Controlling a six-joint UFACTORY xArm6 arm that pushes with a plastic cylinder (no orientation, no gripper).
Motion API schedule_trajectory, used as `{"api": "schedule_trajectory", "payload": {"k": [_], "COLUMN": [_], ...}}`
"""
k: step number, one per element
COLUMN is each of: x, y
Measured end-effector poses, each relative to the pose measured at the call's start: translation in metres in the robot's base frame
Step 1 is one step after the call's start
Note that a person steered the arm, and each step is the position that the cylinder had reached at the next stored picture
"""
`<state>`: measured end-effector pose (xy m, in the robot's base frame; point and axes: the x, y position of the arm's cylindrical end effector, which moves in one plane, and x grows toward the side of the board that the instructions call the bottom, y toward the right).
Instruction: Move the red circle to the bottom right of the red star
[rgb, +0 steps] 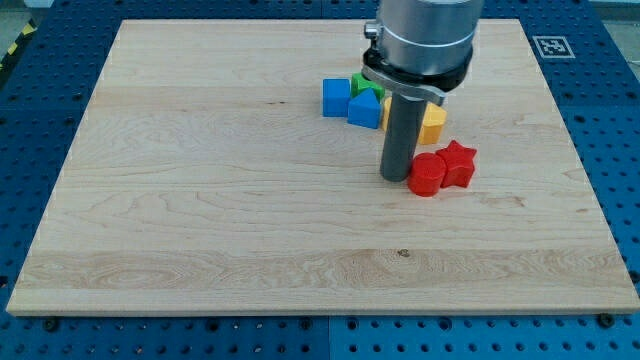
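The red circle (426, 174) lies right of the board's middle, touching the red star (459, 163) on the star's lower left side. My tip (396, 178) rests on the board just left of the red circle, close to it or touching it. The rod rises from there to the arm's grey body at the view's top.
A cluster sits above the tip: a blue cube (336, 97), a blue block (365, 109), a green block (366, 85) behind them, and a yellow block (432, 124) partly hidden by the rod. The wooden board (200, 200) lies on a blue perforated table.
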<state>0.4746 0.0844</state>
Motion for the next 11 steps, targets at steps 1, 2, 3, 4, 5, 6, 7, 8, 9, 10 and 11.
{"api": "schedule_trajectory", "payload": {"k": [1, 2, 3, 4, 5, 6, 7, 8, 9, 10, 11], "x": [0.0, -0.014, -0.017, 0.009, 0.018, 0.022, 0.04, 0.051, 0.047, 0.047, 0.047], "y": [0.001, -0.004, 0.018, 0.028, 0.028, 0.0, 0.003, 0.032, 0.049, 0.072, 0.078]}}
